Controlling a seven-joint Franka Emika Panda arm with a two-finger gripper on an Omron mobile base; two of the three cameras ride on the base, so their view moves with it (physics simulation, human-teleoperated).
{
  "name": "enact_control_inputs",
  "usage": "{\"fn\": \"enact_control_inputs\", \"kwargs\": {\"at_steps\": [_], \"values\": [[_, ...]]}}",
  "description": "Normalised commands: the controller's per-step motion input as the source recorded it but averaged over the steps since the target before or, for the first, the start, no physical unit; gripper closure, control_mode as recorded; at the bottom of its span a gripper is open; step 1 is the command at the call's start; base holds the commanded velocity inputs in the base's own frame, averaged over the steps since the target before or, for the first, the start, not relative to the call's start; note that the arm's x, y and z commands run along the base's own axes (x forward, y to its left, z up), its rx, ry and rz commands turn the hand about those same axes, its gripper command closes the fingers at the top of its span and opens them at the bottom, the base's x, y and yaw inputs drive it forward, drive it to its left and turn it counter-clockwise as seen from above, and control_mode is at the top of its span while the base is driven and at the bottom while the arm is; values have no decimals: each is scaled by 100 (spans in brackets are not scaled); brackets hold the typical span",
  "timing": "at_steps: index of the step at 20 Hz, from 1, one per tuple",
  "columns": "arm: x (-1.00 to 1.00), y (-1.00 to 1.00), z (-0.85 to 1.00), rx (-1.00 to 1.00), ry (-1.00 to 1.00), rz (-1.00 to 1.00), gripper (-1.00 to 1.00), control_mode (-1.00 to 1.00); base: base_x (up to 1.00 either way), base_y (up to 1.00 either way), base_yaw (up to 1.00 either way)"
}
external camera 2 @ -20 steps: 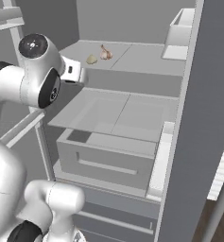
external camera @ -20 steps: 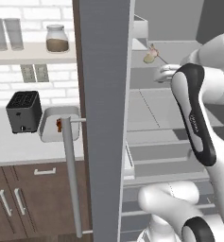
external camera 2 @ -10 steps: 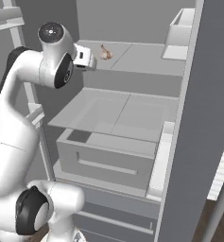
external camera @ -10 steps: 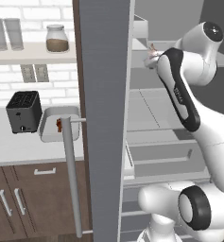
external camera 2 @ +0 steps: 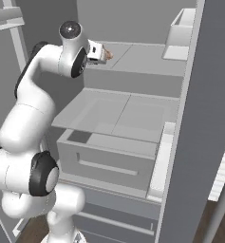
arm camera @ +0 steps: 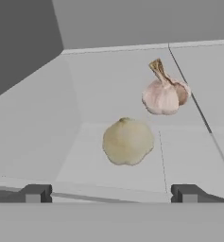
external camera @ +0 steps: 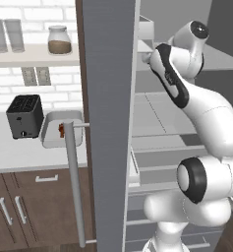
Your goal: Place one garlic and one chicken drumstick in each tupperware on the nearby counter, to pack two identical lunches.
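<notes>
My claw [arm camera: 110, 194] gapes wide in front of the nearer garlic bulb [arm camera: 127, 141] on the fridge shelf [arm camera: 99, 85]; next, move in and close.

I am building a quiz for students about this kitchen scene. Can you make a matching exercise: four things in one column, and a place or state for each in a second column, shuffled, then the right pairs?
Things:
1. garlic
2. tupperware
3. toaster
4. gripper

Places or states:
A. black, on the counter left of the pale tray
B. open, fingers wide apart, nothing between them
C. on the fridge shelf, right ahead of the hand
D. on the counter, a reddish-brown piece inside it

Pairs: 1-C, 2-D, 3-A, 4-B
</notes>
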Motion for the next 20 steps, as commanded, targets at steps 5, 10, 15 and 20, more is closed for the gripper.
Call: {"fn": "enact_control_inputs", "kwargs": {"at_steps": [5, 10, 15, 20], "values": [[70, -6, -1, 0, 3, -3, -100, -100, 0, 0, 0], [56, -8, -11, 0, 4, -3, -100, -100, 0, 0, 0], [8, -15, -19, 0, 4, -9, -100, -100, 0, 0, 0], [0, -2, -25, 0, 3, -9, -100, -100, 0, 0, 0]]}}
